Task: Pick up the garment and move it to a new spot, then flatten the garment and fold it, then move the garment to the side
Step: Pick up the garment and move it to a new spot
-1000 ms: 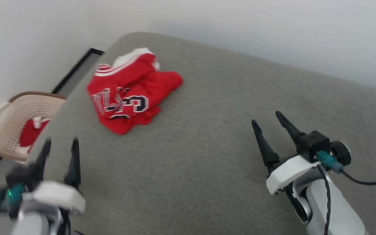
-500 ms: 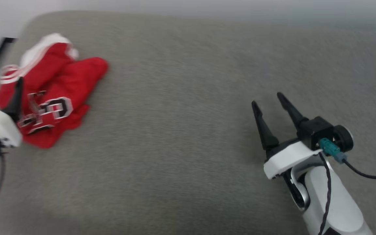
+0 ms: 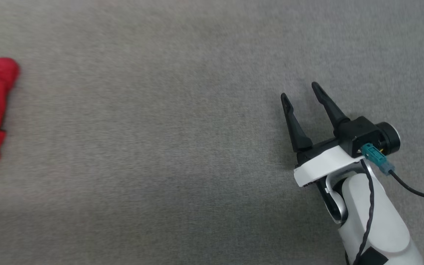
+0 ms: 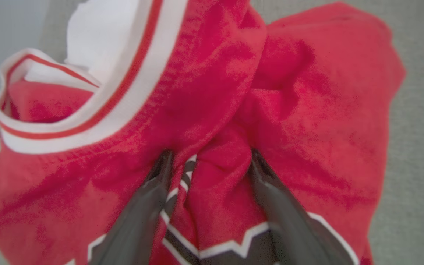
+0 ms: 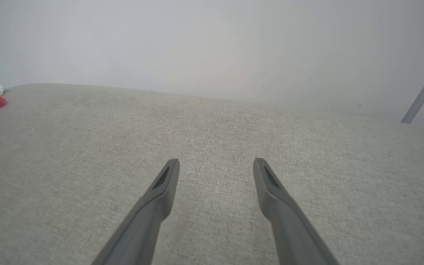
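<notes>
The garment (image 4: 307, 92) lies crumpled near the cushion's (image 3: 160, 147) left edge. It looks soft, light and limp, and will likely sag when lifted. The left gripper (image 4: 208, 158) straddles a raised fold, jaws spread; that fold looks a good pinch point. The right gripper (image 3: 299, 90) hovers, jaws spread, over bare cushion.

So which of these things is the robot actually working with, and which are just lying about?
Part of the job: red garment; left gripper, open, fingertips down in its folds; right gripper, open, empty.

Just there: grey padded surface beneath; pale wall; slanted grey strip.
</notes>
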Robot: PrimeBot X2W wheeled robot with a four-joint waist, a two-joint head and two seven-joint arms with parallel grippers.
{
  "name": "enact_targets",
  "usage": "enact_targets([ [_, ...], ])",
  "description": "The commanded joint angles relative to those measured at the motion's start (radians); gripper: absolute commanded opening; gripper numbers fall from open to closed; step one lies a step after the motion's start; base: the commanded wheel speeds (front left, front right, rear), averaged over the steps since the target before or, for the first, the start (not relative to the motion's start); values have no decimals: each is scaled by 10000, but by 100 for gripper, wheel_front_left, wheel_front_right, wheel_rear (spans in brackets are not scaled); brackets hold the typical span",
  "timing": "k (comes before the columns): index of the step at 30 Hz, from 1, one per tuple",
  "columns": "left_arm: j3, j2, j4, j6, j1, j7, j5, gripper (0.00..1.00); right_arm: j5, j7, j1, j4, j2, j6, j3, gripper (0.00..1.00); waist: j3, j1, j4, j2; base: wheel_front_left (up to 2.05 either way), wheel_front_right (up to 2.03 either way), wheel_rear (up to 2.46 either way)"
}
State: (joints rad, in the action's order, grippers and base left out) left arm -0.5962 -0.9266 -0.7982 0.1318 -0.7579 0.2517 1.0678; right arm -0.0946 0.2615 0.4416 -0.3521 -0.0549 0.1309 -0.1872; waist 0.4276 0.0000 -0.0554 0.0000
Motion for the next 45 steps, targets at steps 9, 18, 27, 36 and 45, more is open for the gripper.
enact_targets([
  [9,-990,350,-1053,-23,-29,640,887,100,242,51,429,527,45,-3,-151,100,1131,0,-502,0,0,0,0],
  [18,-1587,208,-928,-11,-573,-961,948,0,329,50,384,653,31,-3,-99,100,523,0,-228,0,0,0,0],
  [27,-2462,167,-555,-22,-1645,-3622,165,0,-6,50,-78,300,32,-3,-57,100,-949,0,152,0,0,0,0],
  [36,-3750,239,2379,-22,-2355,-3976,479,0,-429,50,-426,375,26,-3,136,100,-1514,0,88,0,0,0,0],
  [45,-5187,772,6358,-22,-3026,-3126,828,0,-1097,51,-622,744,28,-3,289,100,-1216,0,-746,0,0,0,0],
])
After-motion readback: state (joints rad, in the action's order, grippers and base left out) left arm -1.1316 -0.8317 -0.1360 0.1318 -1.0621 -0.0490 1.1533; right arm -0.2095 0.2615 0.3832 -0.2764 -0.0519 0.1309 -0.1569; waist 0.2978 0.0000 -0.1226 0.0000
